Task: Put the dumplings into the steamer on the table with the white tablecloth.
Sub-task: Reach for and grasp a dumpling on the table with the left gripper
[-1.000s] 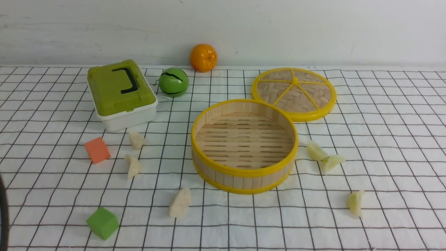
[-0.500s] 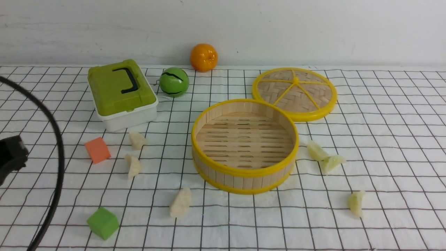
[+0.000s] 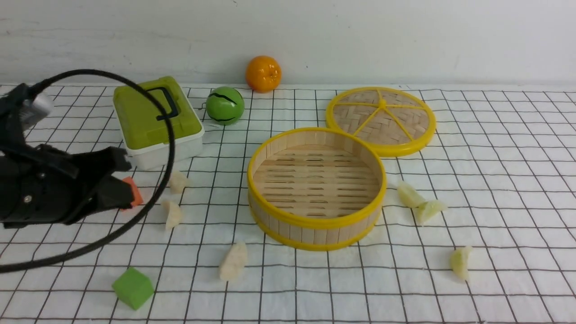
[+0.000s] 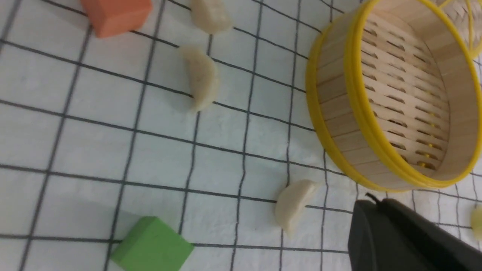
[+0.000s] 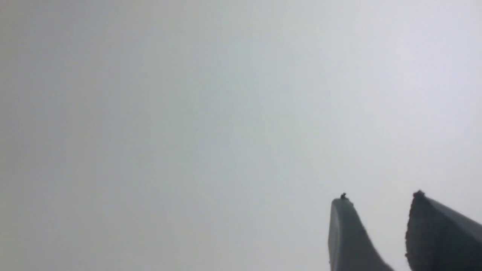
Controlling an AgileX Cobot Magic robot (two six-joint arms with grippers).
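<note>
The steamer [image 3: 310, 235] stands empty mid-table on the white grid tablecloth [image 3: 504, 180]. Three cream dumplings [image 3: 177, 181] [image 3: 172, 214] [image 3: 233, 261] lie to its left. Three yellow-green dumplings [image 3: 408, 194] [image 3: 429, 209] [image 3: 460, 262] lie to its right. My left gripper [image 3: 126, 180] hovers at the left, over the orange cube, just left of the cream dumplings. In the left wrist view its fingers [image 4: 376, 201] are together and empty, near a cream dumpling [image 4: 293, 205] and the steamer [image 4: 335, 109]. My right gripper [image 5: 379, 197] shows only in the right wrist view, jaws apart, against blank grey.
An orange cube [image 3: 134, 192] sits partly behind my left gripper, and a green cube [image 3: 132, 288] lies near the front left. A green-lidded box [image 3: 155, 119], a green ball [image 3: 224, 105] and an orange [image 3: 263, 74] stand at the back. The woven lid [image 3: 380, 120] lies behind the steamer.
My left arm has come in from the left edge and moved right, up to the orange cube and the cream dumplings. Nothing on the table has moved.
</note>
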